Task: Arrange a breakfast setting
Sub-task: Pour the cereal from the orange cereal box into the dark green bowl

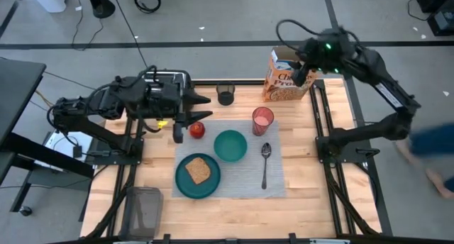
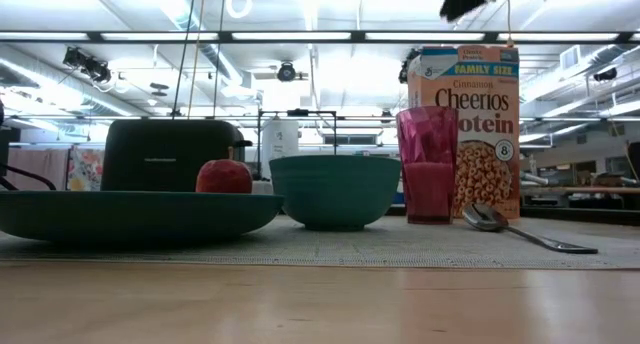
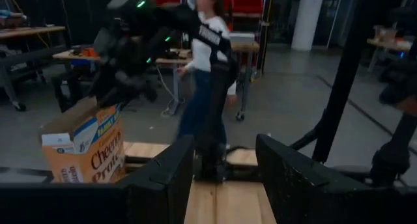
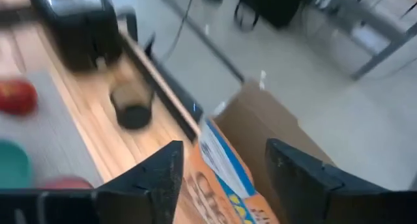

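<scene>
- Left gripper (image 1: 202, 107), centre-left of high view: jaws apart, holding nothing; apple (image 1: 196, 130) just below it, not between the jaws.
- Placemat (image 1: 273, 176), centre: plate (image 1: 181, 179) w/ toast (image 1: 198, 171), bowl (image 1: 230, 145), cup (image 1: 262, 120), spoon (image 1: 265, 163).
- Right gripper (image 1: 301, 72), upper right: jaws apart, over open top of Cheerios box (image 1: 285, 83), not touching it.

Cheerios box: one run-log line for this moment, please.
right gripper: open, above Cheerios box at table's back edge | left gripper: open, idle near apple | toast: on plate
</scene>
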